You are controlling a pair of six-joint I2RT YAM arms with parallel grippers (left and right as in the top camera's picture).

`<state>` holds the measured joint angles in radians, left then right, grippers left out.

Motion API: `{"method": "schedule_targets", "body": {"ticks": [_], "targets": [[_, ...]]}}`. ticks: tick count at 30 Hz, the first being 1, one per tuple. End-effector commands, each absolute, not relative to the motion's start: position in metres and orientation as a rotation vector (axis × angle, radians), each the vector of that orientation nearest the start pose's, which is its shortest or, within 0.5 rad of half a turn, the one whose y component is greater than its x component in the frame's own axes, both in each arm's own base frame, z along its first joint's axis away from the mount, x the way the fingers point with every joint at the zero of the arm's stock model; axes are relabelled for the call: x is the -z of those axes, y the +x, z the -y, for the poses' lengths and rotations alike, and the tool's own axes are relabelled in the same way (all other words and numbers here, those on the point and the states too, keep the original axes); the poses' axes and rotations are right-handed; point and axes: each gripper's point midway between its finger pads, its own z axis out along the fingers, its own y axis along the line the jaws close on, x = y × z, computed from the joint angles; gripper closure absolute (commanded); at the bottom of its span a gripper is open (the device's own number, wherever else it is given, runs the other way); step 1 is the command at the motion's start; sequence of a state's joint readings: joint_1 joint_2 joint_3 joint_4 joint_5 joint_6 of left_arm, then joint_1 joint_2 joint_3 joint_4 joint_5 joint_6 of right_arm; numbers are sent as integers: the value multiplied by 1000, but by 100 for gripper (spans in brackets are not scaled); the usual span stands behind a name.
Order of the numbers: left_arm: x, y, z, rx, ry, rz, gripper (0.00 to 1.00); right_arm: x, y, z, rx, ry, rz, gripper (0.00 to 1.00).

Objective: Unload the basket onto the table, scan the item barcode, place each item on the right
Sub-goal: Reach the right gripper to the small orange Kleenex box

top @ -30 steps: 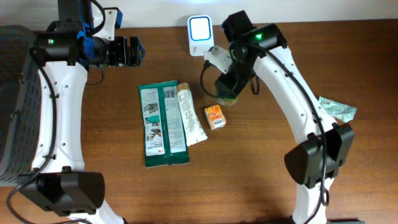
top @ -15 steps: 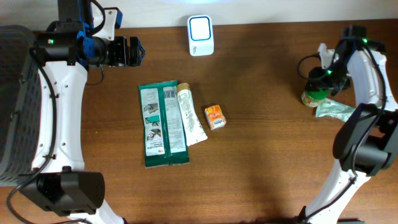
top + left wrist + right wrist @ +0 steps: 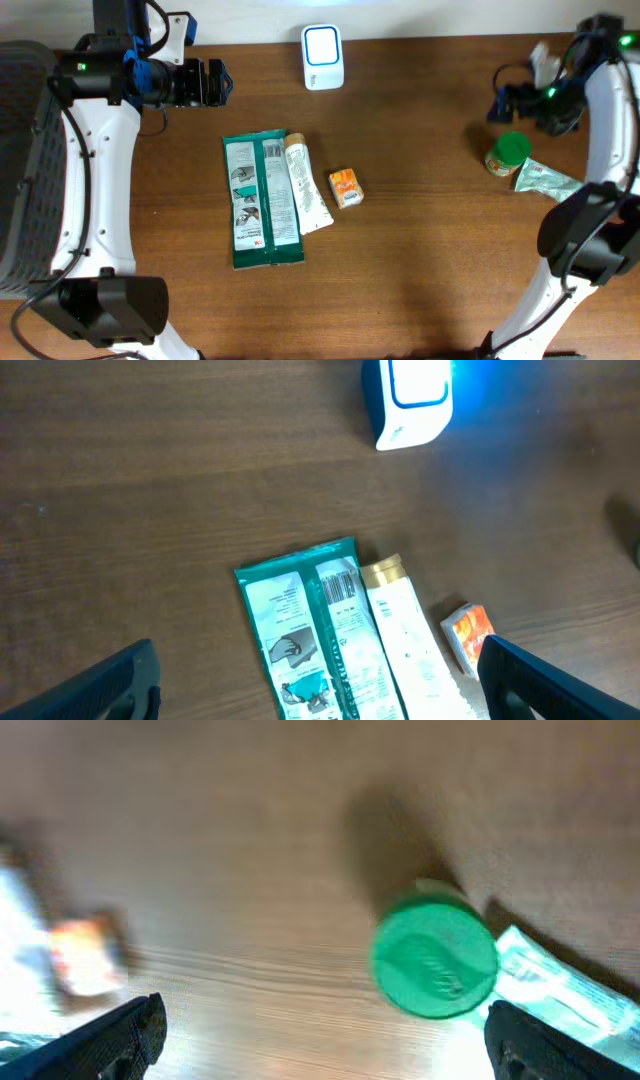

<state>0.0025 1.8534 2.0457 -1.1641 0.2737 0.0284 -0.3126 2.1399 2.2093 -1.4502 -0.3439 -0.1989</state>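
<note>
Two grippers are in view, and both of mine stand open. My right gripper (image 3: 510, 102) has its fingers spread wide and holds nothing. The jar with the green lid (image 3: 508, 155) stands upright on the table (image 3: 430, 260) just below it. From my right wrist, the lid sits between my fingertips (image 3: 110, 1040), nearer one than the other and touching neither. A crumpled teal packet (image 3: 545, 180) lies just beside the jar, on the side away from that gripper. My left gripper (image 3: 222, 83) is also wide open and empty. The scanner (image 3: 323, 56), its face lit blue, sits ahead of it and off to one side. A green pouch (image 3: 262, 200), a white tube (image 3: 306, 186) and a small orange box (image 3: 346, 188) lie side by side beneath it.
</note>
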Motion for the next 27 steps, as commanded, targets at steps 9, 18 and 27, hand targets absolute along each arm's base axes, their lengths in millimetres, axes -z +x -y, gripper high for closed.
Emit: {"method": "schedule_targets", "body": {"ticks": [9, 18, 27], "targets": [[-279, 457, 46, 347, 131, -2511, 1, -173, 427, -96, -245, 104, -3015, 2], [-279, 457, 46, 347, 131, -2511, 1, -84, 376, -241, -676, -220, -3094, 96], [-279, 457, 46, 347, 131, -2511, 1, -36, 352, -268, -667, -180, -3116, 96]]}}
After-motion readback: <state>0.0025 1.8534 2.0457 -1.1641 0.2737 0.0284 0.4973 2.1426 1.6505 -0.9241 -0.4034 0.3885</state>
